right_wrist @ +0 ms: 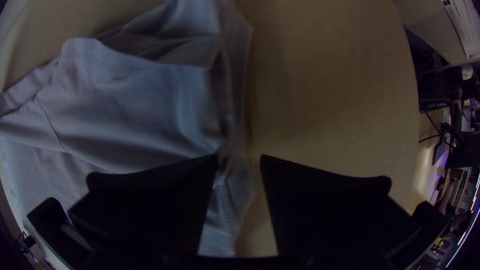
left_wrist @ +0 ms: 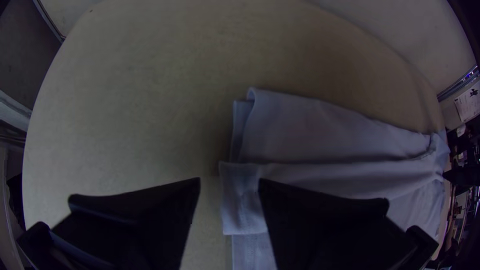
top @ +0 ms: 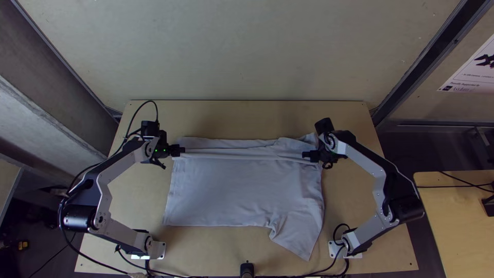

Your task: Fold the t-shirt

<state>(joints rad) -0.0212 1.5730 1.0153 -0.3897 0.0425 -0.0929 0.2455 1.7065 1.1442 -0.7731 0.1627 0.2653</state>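
A pale grey t-shirt (top: 242, 190) lies mostly flat, its far part folded over in a long band (top: 231, 153) and one corner (top: 303, 239) jutting towards the near edge. The left gripper (top: 180, 150) is over the band's left end. In the left wrist view, the left gripper (left_wrist: 230, 181) is open, with the t-shirt's hemmed edge (left_wrist: 243, 200) between and beyond its fingers. At the band's right end is the right gripper (top: 307, 154). In the right wrist view, the right gripper (right_wrist: 239, 157) is open around the side edge of the t-shirt (right_wrist: 135, 110), where the fabric bunches.
The light wooden table (top: 221, 252) has bare wood around the cloth. A pale wall (top: 247, 51) rises behind its far edge. Black cables (top: 180, 276) run along the near edge, and another wooden table (top: 458, 206) stands at the right.
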